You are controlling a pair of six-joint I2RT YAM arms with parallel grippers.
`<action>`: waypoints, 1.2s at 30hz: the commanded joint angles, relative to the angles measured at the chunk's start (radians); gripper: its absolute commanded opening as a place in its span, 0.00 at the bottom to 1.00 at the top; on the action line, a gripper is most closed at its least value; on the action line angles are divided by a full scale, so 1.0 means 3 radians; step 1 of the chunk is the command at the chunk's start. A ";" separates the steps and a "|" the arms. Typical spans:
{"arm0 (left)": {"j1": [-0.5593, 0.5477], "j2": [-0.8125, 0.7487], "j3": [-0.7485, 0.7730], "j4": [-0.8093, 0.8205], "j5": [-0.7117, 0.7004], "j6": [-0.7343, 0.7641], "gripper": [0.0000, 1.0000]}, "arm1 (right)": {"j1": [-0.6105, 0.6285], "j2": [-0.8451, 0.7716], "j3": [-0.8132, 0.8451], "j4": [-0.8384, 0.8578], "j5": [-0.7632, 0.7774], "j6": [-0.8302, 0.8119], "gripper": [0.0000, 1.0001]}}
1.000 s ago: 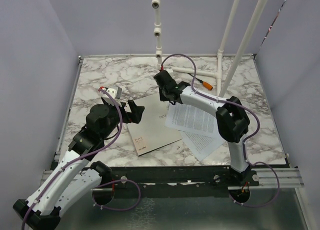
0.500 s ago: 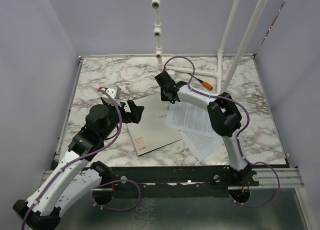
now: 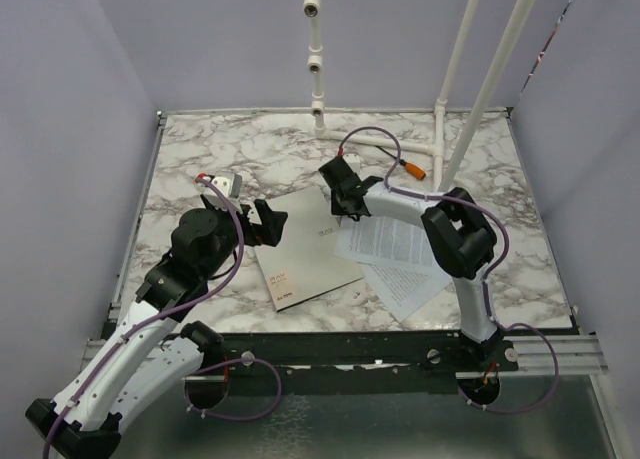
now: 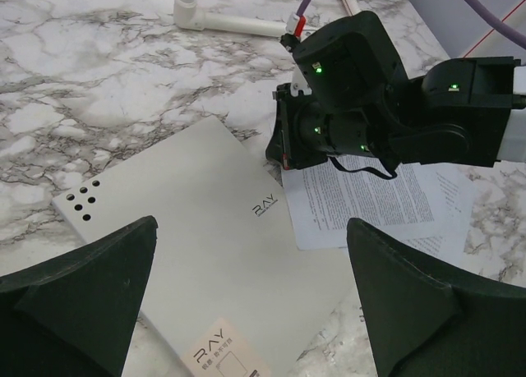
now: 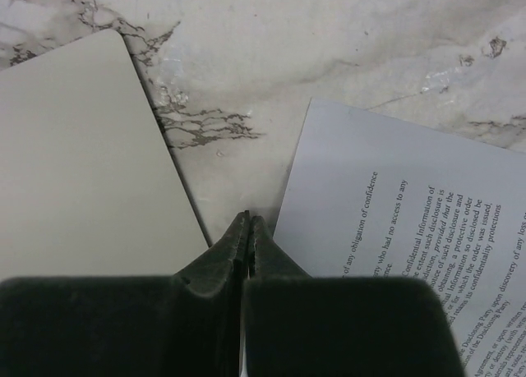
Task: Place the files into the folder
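Overhead and wrist views of a white marble desk (image 3: 230, 149) with both my arms reaching in. The folder (image 3: 305, 249) lies closed and flat near the middle of the desk, turned at an angle, its grey-beige cover up with a small "RAY" mark and a row of punched dots at one corner. The files (image 3: 390, 244) – white sheets of dense black text, loosely fanned over one another – lie flat on the marble just to the right of the folder, outside it. My right tool (image 3: 340, 209) is pressed together, fingers flush against each other, its tips pointing down at the narrow wedge of bare marble between the folder's right edge and the corner of the top sheet; I cannot tell whether the tips touch the desk. My left tool (image 3: 268, 224) is spread wide and hangs above the folder's left side, apart from the cover, its two dark fingers (image 4: 82, 295) framing the folder and my right tool beyond it.
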 commanded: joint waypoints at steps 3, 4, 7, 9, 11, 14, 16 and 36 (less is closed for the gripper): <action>0.0015 -0.0024 0.0041 -0.0063 -0.0077 0.0011 0.99 | -0.0003 -0.0212 -0.0432 -0.0149 0.0127 0.0064 0.01; 0.0015 -0.0020 0.0041 -0.0064 -0.0079 0.0013 0.99 | -0.0001 -0.0249 -0.0488 -0.0149 0.0162 0.0077 0.01; 0.0015 -0.0020 0.0036 -0.0065 -0.0060 0.0003 0.99 | -0.0004 -0.0372 -0.0640 -0.0150 0.0263 0.0089 0.01; 0.0015 -0.0008 0.0034 -0.0064 -0.0043 0.0000 0.99 | -0.0003 -0.0440 -0.0715 -0.0170 0.0336 0.0096 0.01; 0.0015 0.0007 0.0032 -0.0065 -0.0032 -0.0003 0.99 | -0.0003 -0.0504 -0.0798 -0.0191 0.0388 0.0100 0.01; 0.0015 0.0032 0.0032 -0.0064 -0.0013 -0.0010 0.99 | -0.0003 -0.0622 -0.0947 -0.0185 0.0472 0.0106 0.01; 0.0015 0.0058 0.0032 -0.0062 -0.0010 -0.0016 0.99 | -0.0003 -0.0690 -0.1041 -0.0188 0.0501 0.0110 0.01; 0.0015 0.0330 0.0029 -0.0194 -0.0132 -0.0215 0.99 | -0.0003 -0.1609 -0.1988 -0.0148 0.0354 0.0370 0.01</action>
